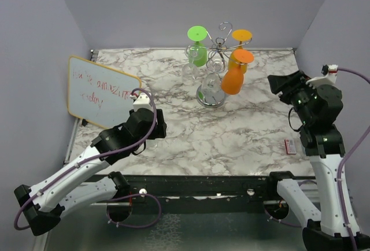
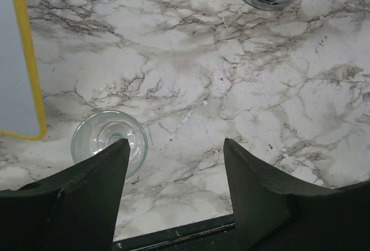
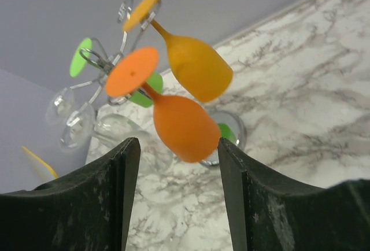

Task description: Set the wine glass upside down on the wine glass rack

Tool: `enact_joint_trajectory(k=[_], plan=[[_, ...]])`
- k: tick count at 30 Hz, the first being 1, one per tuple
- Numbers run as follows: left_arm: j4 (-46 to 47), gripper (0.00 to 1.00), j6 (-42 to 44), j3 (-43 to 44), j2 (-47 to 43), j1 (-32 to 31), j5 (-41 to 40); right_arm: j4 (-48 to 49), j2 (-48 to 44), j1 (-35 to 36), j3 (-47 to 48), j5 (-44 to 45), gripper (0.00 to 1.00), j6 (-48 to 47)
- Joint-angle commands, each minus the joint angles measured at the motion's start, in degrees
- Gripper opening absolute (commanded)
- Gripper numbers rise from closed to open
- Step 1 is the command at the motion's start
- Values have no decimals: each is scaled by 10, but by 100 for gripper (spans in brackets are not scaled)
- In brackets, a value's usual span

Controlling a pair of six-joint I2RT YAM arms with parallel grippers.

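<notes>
Grey-veined white marble table; chrome rack; orange glass

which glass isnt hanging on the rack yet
The clear glass sitting on the table beside the whiteboard. The others, green, orange and clear alike, hang upside down from the rack.

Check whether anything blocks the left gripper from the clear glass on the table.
Nothing visible does. The wine glass sits on the marble right beside the open left gripper, outside its gap; the whiteboard lies beyond it, not between.
</notes>
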Motion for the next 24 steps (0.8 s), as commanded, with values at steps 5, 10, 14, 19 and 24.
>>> enact_joint_trajectory(k=[5, 10, 14, 19, 24], plan=[[-27, 56, -42, -24, 76, -2, -54, -116, -87, -1, -113, 6, 58, 32], [-25, 54, -62, -37, 122, -2, -61, -138, -122, -1, -166, -21, 57, 50], [-15, 54, -73, -54, 151, 0, -51, -139, -145, -1, -202, -44, 57, 73], [2, 33, -75, -64, 168, 5, -47, -134, -166, -1, -239, -68, 56, 100], [9, 16, -67, -59, 173, 6, -33, -139, -174, -1, -262, -77, 56, 120]])
